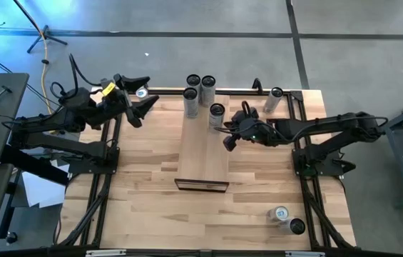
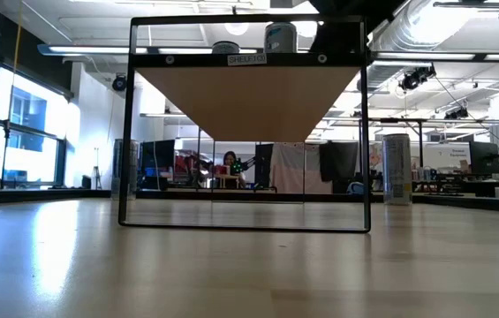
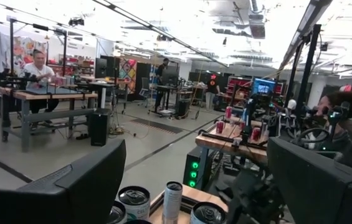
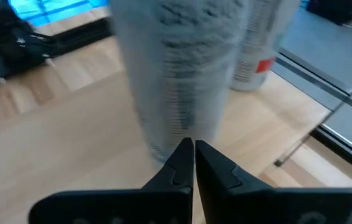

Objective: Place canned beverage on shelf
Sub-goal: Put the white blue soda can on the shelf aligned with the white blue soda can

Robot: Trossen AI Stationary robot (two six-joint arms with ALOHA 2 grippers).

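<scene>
1. Four cans stand on the shelf (image 1: 202, 146) at upper centre of the high view; the nearest one, the slim can (image 1: 216, 115), stands just beside the right tool (image 1: 228, 133).
2. The right tool is clenched on nothing; the left tool (image 1: 138, 107), upper left, is released.
3. Four more cans remain on the worktop (image 1: 144, 178).
4. Cans: smooth metal cylinders. Shelf: pale, smooth wood in a dark frame.

Pale smooth wood shelf (image 1: 202, 153); shiny metal cans (image 1: 216, 114); butcher-block tabletop (image 1: 144, 207).
</scene>
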